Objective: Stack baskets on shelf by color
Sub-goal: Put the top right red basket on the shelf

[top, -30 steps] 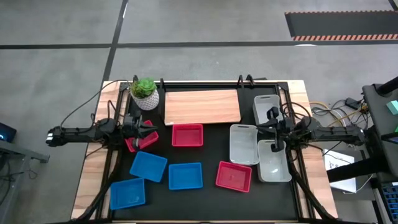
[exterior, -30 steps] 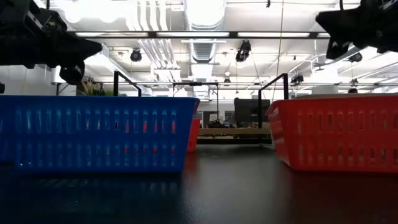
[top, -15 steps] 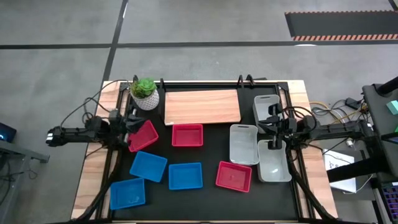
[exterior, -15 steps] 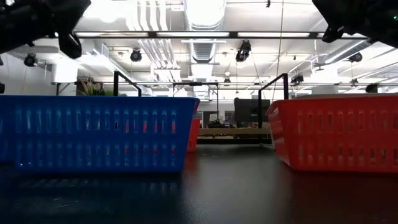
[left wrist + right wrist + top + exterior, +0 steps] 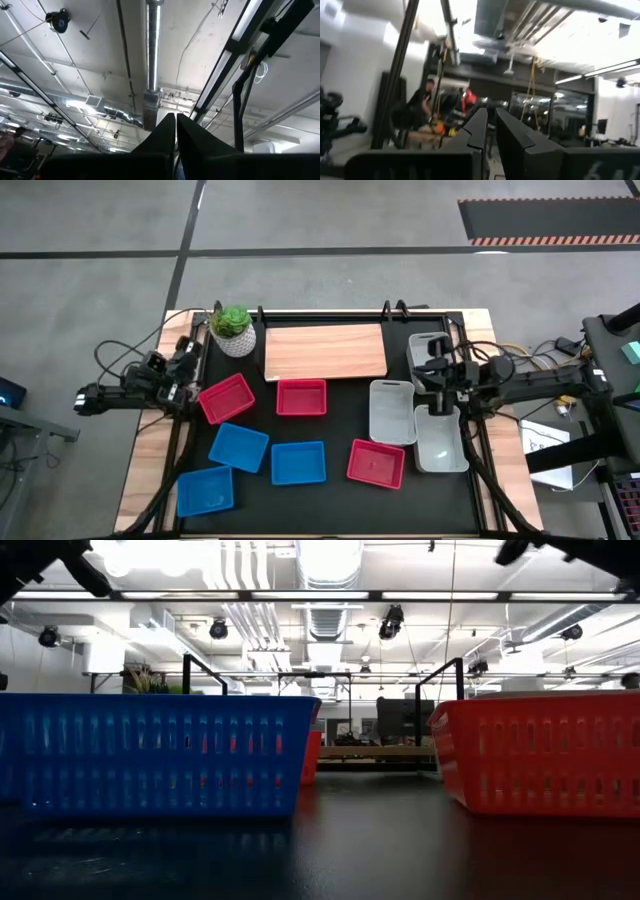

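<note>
Three red baskets lie on the black table: one near the left edge, one below the shelf, one at the near right. Three blue baskets lie at the near left. Three whitish baskets lie at the right. The wooden shelf lies bare at the far middle. My left gripper is shut and empty at the left edge, raised and pointing up. My right gripper is shut and empty above the whitish baskets.
A white plant pot stands at the shelf's left end. Black frame posts stand at the table's far edge. In the low view a blue basket and a red basket stand close in front.
My left gripper has drawn back from the red basket toward the table's left edge, risen and tipped upward. That red basket, partly covered before, now lies flat and in full view. My right gripper has risen and gone a little toward the far edge.
</note>
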Action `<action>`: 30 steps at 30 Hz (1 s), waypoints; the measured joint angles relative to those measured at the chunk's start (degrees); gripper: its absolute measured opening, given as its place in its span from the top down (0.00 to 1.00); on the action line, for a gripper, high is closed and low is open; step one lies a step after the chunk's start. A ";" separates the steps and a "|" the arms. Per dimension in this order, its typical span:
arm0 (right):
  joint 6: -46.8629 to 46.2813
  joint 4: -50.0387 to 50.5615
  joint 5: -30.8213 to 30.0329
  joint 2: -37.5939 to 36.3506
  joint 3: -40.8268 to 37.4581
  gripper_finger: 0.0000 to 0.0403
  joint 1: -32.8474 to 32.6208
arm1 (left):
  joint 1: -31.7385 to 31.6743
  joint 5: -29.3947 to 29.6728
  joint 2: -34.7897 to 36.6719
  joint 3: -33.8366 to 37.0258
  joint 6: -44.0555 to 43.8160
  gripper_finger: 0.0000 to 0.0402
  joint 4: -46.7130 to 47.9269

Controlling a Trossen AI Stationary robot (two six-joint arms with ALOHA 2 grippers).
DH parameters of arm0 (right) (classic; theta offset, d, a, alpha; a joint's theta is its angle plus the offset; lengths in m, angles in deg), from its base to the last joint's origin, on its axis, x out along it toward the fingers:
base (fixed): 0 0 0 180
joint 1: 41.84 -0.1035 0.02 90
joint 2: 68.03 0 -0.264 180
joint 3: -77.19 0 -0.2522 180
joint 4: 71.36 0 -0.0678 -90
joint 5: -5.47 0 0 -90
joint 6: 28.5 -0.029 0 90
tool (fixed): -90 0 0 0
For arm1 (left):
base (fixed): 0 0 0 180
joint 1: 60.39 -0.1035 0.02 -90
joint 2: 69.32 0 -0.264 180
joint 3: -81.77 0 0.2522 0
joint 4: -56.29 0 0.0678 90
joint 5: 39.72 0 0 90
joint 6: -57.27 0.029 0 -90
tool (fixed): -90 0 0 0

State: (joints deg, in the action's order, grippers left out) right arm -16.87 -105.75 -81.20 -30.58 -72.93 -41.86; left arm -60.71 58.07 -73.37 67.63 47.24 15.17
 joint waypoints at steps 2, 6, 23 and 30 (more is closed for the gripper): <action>0.54 3.04 0.11 2.83 3.19 0.93 0.00 | 0.01 -0.18 -0.15 0.00 -0.02 1.00 0.72; 2.51 8.36 0.07 8.55 9.37 0.93 -0.30 | 0.00 -0.68 -0.17 0.00 -0.04 1.00 5.08; 9.28 23.91 0.06 28.82 30.61 0.93 -3.50 | 0.02 -1.29 -1.03 0.00 -0.13 1.00 9.01; 12.76 38.01 -0.52 34.86 42.26 0.93 -3.50 | 0.02 -1.29 -1.18 0.00 -0.17 1.00 9.20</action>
State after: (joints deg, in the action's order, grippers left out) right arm -4.11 -67.74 -81.72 4.27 -30.67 -45.35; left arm -60.68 56.78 -74.55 67.63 47.07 24.37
